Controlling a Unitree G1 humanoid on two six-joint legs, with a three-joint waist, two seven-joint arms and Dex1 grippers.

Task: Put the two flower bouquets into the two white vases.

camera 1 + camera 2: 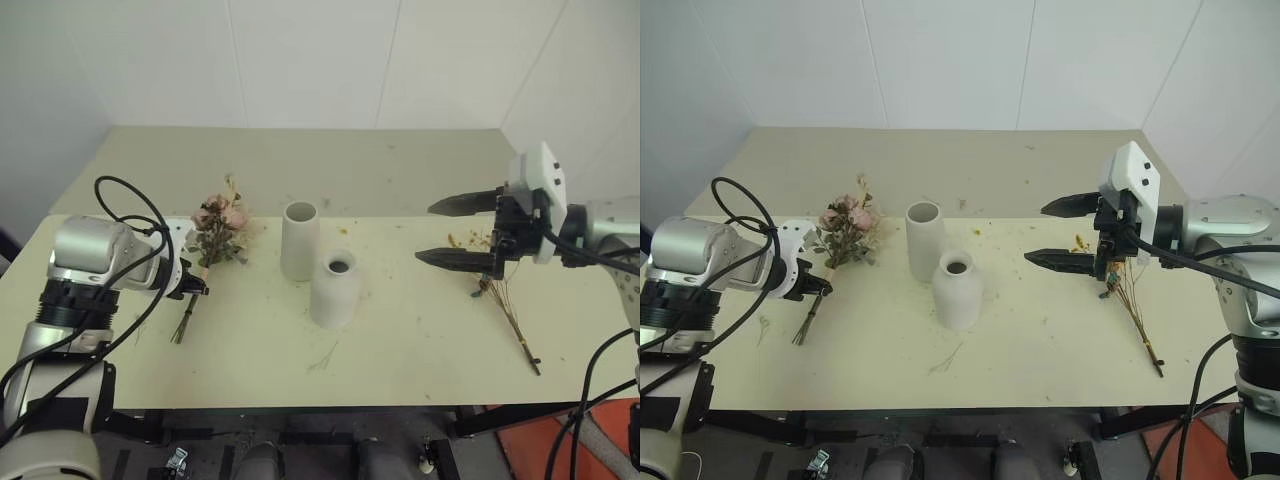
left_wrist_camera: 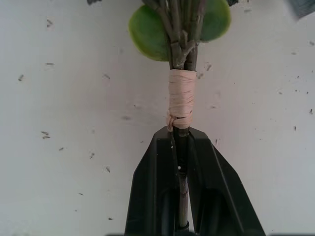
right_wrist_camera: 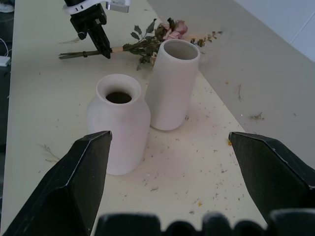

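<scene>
**Left gripper shut on the rose stems, right gripper wide open**

The left gripper [image 1: 192, 285] is closed on the stems of the rose bouquet [image 1: 215, 230], just below the pale binding [image 2: 181, 101] that wraps them; in the left wrist view both black fingers [image 2: 157, 189] pinch the thin brown stems between them, with two green leaves [image 2: 147, 32] beyond the binding. The bouquet lies flat on the table [image 1: 400, 330], heads pointing to 1 o'clock from the gripper, stem ends trailing to 7 o'clock. At 3 o'clock from the roses stands the tall vase [image 1: 299, 240], upright; the round vase [image 1: 335, 288] stands just beside it at 5 o'clock, upright too, and I cannot tell if the two touch. Well apart at 3 o'clock from the vases, the right gripper [image 1: 462, 232] hangs above the table with its fingers spread wide, holding nothing, pointing toward 9 o'clock. Under and behind it lies the dried bouquet [image 1: 508, 310], stems running to 5 o'clock. Bits of plant litter dot the table
</scene>
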